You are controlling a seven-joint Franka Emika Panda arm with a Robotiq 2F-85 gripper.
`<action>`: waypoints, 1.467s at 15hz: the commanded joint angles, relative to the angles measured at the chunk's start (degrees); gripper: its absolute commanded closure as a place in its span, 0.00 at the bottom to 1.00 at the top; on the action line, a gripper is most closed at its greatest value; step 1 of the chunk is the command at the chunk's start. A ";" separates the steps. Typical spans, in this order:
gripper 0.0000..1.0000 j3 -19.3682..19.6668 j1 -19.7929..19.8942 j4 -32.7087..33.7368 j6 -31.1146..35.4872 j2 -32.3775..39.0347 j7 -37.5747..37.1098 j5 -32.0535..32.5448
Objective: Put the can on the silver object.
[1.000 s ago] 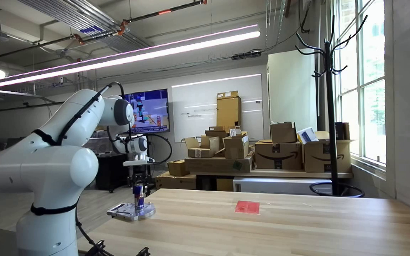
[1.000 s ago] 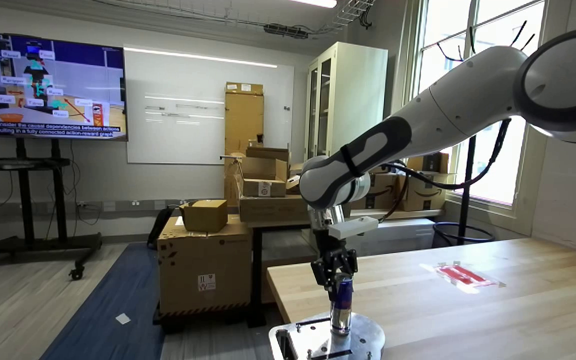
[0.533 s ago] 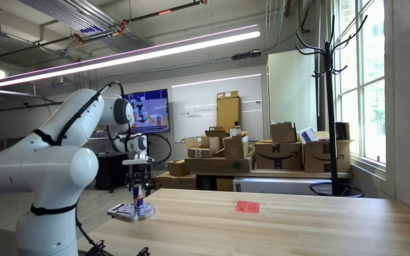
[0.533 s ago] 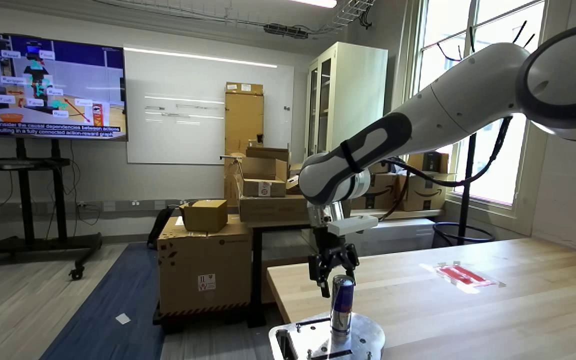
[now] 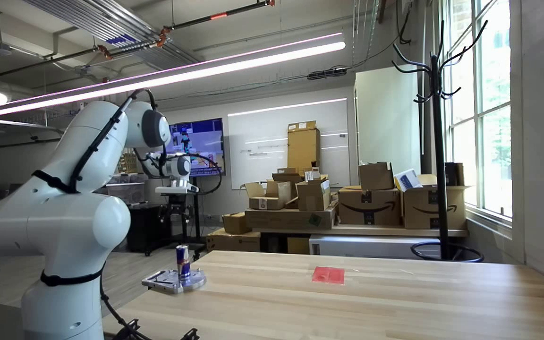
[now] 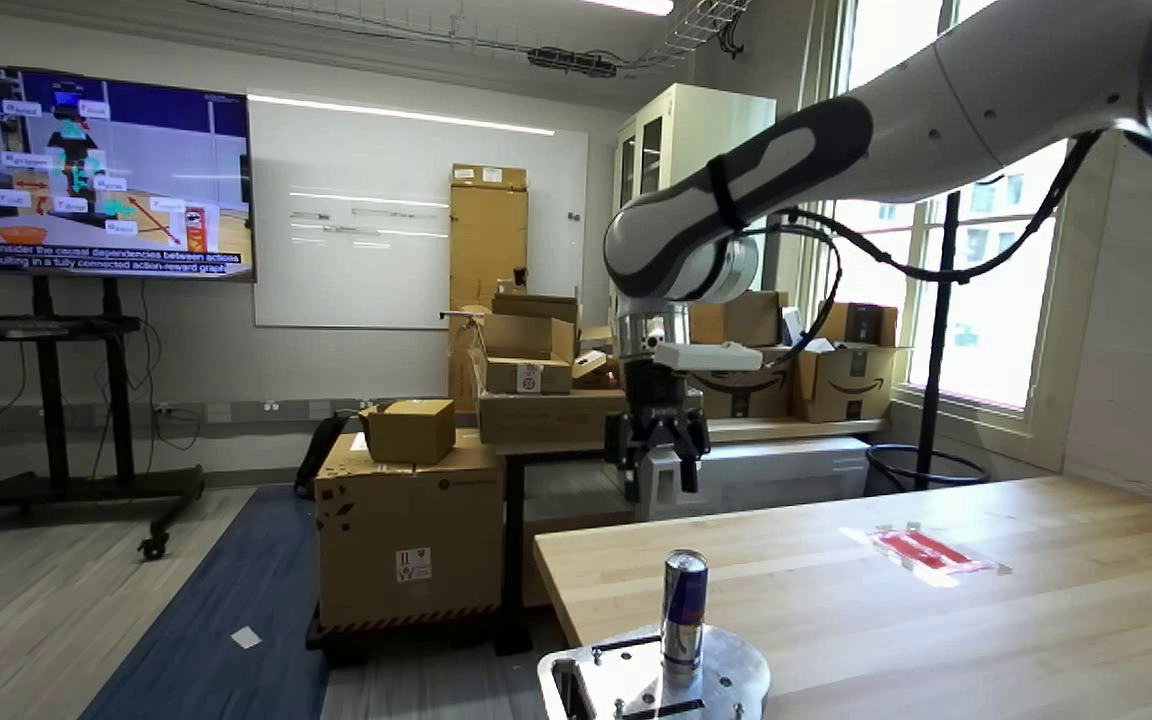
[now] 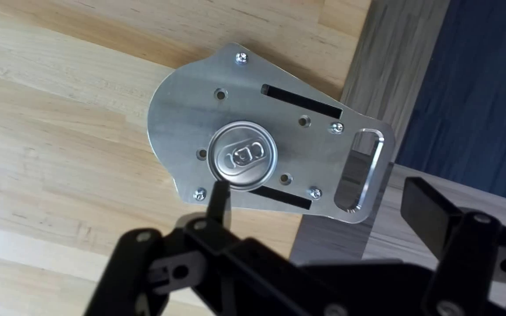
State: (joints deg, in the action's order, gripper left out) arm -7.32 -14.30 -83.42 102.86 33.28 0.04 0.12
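One can; one silver plate (four screws); one end effector.

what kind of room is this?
Likely a robotics lab or similar workspace: there's a robot arm at a table, a whiteboard, and a screen whose caption mentions an "action-reward graph".

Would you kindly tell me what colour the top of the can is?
The can's top is silver; it shows best in the wrist view.

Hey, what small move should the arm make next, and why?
I'd probably raise the open tool slightly, straight up, leaving the can alone: it already stands upright on the silver plate, and the tool hangs above it with a visible gap, holding nothing.
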 commanded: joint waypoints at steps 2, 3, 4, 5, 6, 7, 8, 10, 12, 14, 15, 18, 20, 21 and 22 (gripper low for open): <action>0.00 0.35 4.23 -7.87 0.61 -10.43 1.33 -2.45; 0.00 0.80 5.32 -9.04 0.64 -11.98 1.32 -3.26; 0.00 1.29 6.65 -10.91 0.93 -13.99 1.66 -4.22; 0.00 1.74 8.10 -12.59 1.17 -15.81 2.19 -5.53; 0.00 2.19 9.22 -14.12 1.62 -17.39 2.64 -6.56; 0.00 2.59 10.31 -16.08 2.10 -19.34 3.49 -7.68; 0.00 3.00 11.12 -17.49 2.36 -20.79 4.07 -8.52; 0.00 3.62 12.13 -20.92 3.23 -23.95 5.42 -9.17; 0.00 4.30 12.30 -24.60 4.40 -26.85 5.82 -7.57; 0.00 4.95 12.38 -28.24 6.06 -29.57 5.45 -6.35; 0.00 5.22 12.50 -29.69 6.68 -30.63 5.44 -6.45; 0.00 6.25 12.85 -33.42 8.89 -33.38 4.73 -6.95; 0.00 6.94 12.92 -35.39 11.59 -34.32 3.05 -5.92; 0.00 7.23 12.98 -36.18 12.79 -34.56 2.49 -5.28; 0.00 7.50 13.07 -36.98 14.03 -34.68 1.84 -4.38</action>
State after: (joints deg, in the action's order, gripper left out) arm 0.12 -2.08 -116.61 113.12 1.07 4.09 -6.63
